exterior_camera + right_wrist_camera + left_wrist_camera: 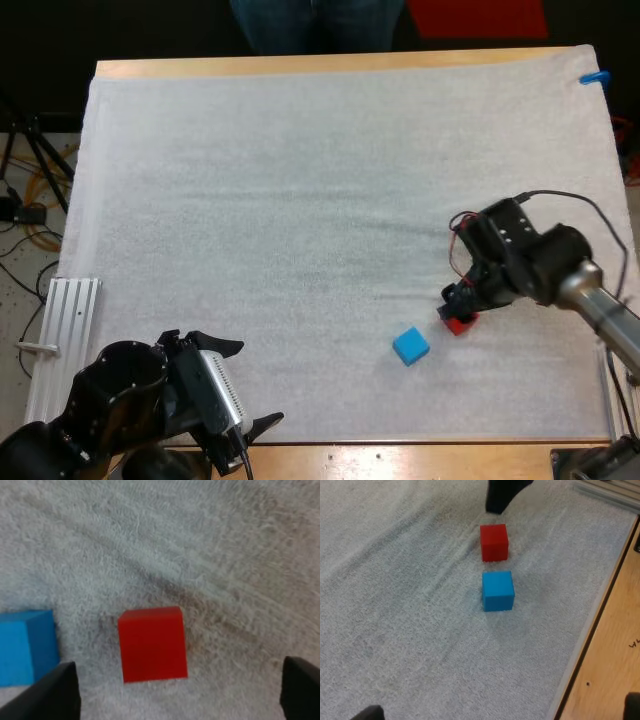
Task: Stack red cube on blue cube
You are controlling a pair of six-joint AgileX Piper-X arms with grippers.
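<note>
The red cube (460,323) sits on the white mat, right of centre and near the front, with the blue cube (410,345) a short gap to its left. My right gripper (458,303) hovers just over the red cube. In the right wrist view its fingers (55,692) stand wide apart and open, the red cube (152,644) between and just beyond them, the blue cube (25,647) off to one side. My left gripper (243,385) rests open at the front left corner. Its wrist view shows the red cube (494,542) beyond the blue cube (497,590).
A person's legs (315,25) stand beyond the table's far side. An aluminium rail (65,340) lies along the mat's left edge. The wooden table edge (400,455) runs close in front of the cubes. Bare mat (300,200) spreads across the middle and back.
</note>
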